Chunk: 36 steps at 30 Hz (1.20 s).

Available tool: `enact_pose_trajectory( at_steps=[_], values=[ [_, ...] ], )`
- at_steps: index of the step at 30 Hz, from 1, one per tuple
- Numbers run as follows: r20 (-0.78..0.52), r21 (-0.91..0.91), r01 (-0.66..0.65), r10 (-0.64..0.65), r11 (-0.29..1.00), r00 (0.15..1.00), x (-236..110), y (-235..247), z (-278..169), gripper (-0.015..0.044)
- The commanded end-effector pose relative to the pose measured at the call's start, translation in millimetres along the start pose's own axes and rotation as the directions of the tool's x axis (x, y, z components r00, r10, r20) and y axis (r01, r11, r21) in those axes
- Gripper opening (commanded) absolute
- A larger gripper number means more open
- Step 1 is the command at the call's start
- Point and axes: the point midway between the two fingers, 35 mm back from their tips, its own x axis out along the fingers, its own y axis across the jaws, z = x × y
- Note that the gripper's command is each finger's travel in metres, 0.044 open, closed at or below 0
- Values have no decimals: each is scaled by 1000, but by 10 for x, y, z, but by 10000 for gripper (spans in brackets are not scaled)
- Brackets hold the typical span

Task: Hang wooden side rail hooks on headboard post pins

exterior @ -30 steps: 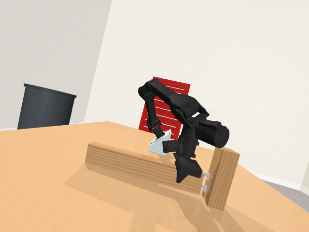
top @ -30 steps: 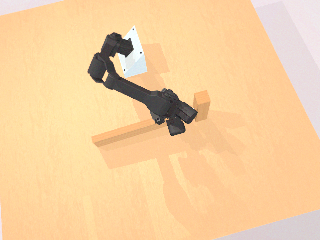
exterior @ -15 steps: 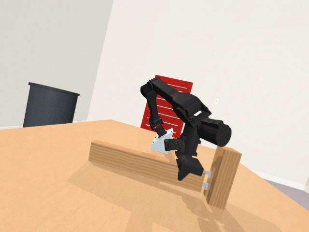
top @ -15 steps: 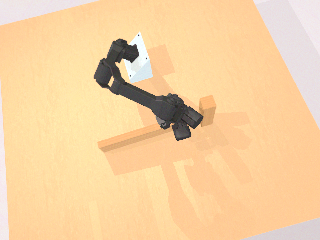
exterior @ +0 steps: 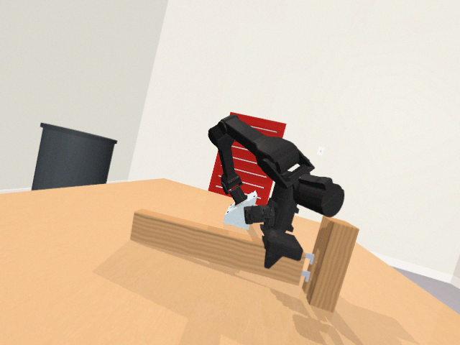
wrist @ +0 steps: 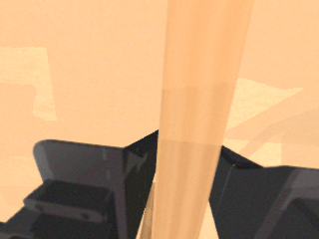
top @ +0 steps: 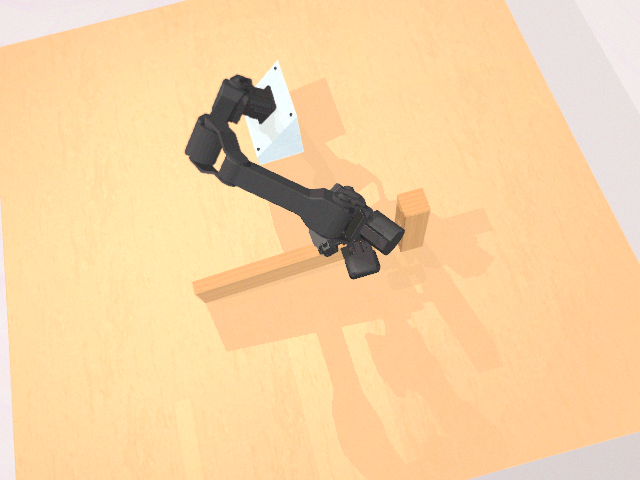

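The wooden side rail (top: 258, 271) (exterior: 196, 237) (wrist: 199, 75) stands on edge, its far end on the table and its hook end apparently a little raised. My gripper (top: 342, 252) (exterior: 272, 241) (wrist: 178, 135) is shut on the rail near the hook end, one finger on each side. The headboard post (top: 412, 227) (exterior: 338, 263) stands upright just beyond that end. The upper steel hook (exterior: 309, 256) and the lower steel hook (exterior: 305, 275) show between rail and post, close to the post's slotted face. I cannot tell whether their tips enter the slot. The pins are hidden.
The arm's pale blue base wedge (top: 289, 142) (exterior: 236, 218) stands on the wooden table (top: 103, 206) (exterior: 55, 241), behind the rail in the exterior view. A red cabinet (exterior: 258, 128) and a dark bin (exterior: 74, 159) stand beyond the table. The wrist hangs close beside the post's top.
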Motion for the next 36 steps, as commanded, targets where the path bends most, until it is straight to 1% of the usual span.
enact_pose_trajectory(
  at_steps=[1,36],
  values=[
    [-5,-2,-9,9,1000,1000,-50,9,-21,0],
    [-5,-2,-9,9,1000,1000,-108,9,-21,0]
  ],
)
